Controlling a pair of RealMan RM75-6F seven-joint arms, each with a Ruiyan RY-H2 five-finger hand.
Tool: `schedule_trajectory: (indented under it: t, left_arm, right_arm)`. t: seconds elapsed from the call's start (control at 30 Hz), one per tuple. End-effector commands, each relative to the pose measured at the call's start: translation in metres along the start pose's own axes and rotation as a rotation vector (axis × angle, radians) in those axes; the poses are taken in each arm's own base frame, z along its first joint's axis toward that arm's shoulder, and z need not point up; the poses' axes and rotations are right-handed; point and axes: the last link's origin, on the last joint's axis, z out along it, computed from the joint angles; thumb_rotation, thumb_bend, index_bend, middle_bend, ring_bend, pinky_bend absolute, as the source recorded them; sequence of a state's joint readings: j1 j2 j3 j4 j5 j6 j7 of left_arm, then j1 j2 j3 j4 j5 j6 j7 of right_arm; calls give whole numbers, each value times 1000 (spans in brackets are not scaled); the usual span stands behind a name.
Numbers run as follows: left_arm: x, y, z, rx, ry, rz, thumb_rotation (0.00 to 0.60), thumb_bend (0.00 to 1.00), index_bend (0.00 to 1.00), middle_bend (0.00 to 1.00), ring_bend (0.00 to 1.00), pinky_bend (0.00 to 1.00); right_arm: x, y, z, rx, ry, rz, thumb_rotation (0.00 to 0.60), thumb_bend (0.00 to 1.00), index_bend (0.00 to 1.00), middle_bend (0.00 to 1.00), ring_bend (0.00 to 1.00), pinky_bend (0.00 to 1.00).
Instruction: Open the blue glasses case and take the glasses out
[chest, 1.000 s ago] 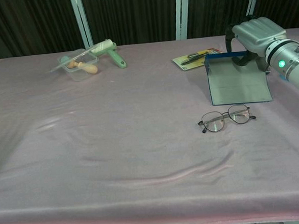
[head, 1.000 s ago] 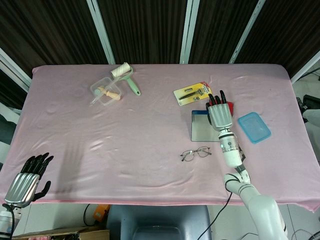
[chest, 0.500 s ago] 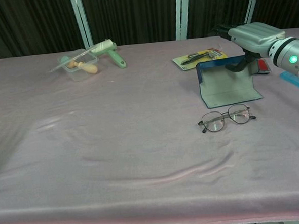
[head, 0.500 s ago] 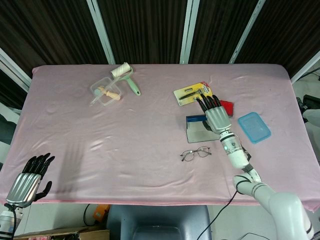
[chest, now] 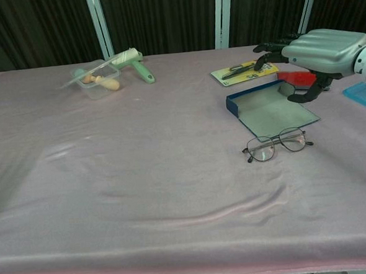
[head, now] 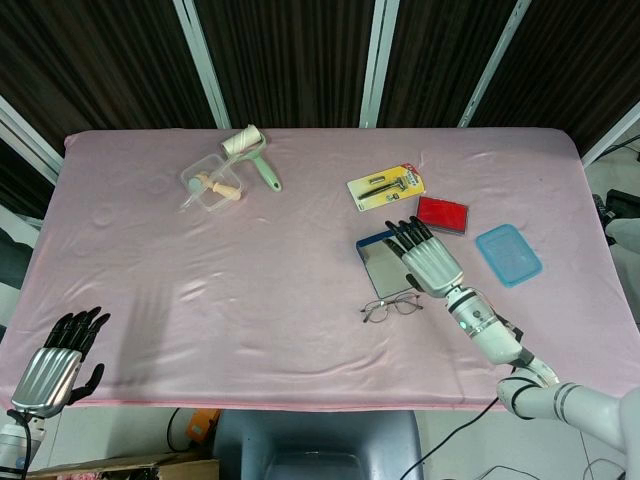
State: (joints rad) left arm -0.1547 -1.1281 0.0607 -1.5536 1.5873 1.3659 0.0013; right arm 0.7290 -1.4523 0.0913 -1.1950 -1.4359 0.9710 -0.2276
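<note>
Case open on the table, glasses already lying outside it.

The blue glasses case (chest: 269,109) lies flat and open on the pink table (chest: 142,177), the glasses (chest: 276,143) just in front. The right hand (chest: 317,48) hovers above it, fingers spread, gripping nothing. The left hand (head: 58,362) hangs open off the table's near edge. A red pad (head: 442,214), blue lid (head: 508,255) and carded tool (head: 386,187) sit beside, obstructing nothing.
</note>
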Motion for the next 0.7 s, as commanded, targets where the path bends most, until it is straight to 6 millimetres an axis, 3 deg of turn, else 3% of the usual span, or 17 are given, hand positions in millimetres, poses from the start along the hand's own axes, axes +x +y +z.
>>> schedule_trajectory:
  t: [0.03,0.23,0.7]
  left_arm:
    - [0,-1,1,2,-1,0,600,434,0,0,0,47]
    - [-1,-1,2,2,-7,1,600,436,0,0,0,47]
    - [-1,-1,2,2,-7,0,600,435,0,0,0,47]
  right_arm:
    - [-5,-3,-13,52,-64,49,600,462,465,92,90,0]
    - [-19,-8,-18,83,-112,20,600,464,551,92,90,0]
    - [-44,-29,-8,114,-156,86,600,484,596,92,92,0]
